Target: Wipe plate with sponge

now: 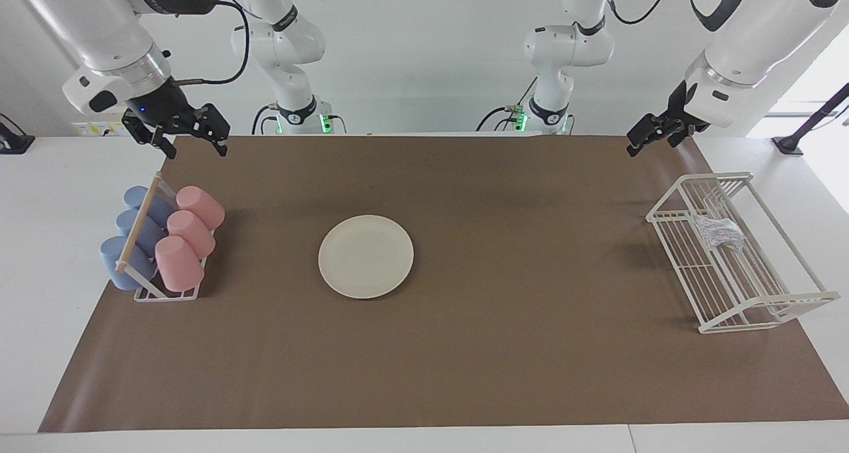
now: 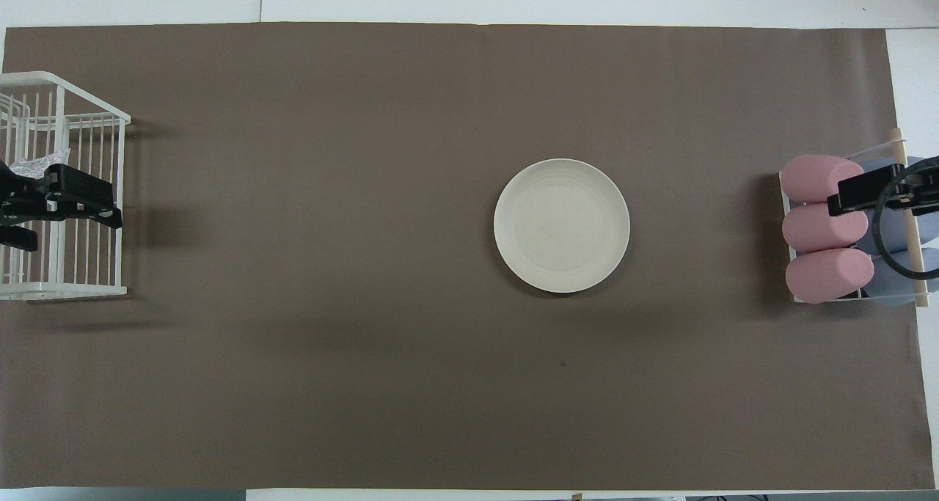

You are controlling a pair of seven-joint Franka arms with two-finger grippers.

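The cream-white plate (image 1: 365, 257) lies flat on the brown mat near the middle, also seen in the overhead view (image 2: 562, 225). The silvery wrinkly sponge (image 1: 716, 231) lies inside the white wire rack (image 1: 763, 307) at the left arm's end; in the overhead view the sponge (image 2: 37, 165) is partly covered by my left gripper (image 2: 66, 207). My left gripper (image 1: 640, 144) hangs in the air over the rack's robot-side end, clear of the sponge. My right gripper (image 1: 195, 149) is open and empty, up in the air over the cup holder's robot-side end.
A holder with three pink cups (image 1: 189, 231) and three blue cups (image 1: 132, 234) set upside down stands at the right arm's end, also in the overhead view (image 2: 825, 229). The brown mat (image 1: 530, 347) covers most of the white table.
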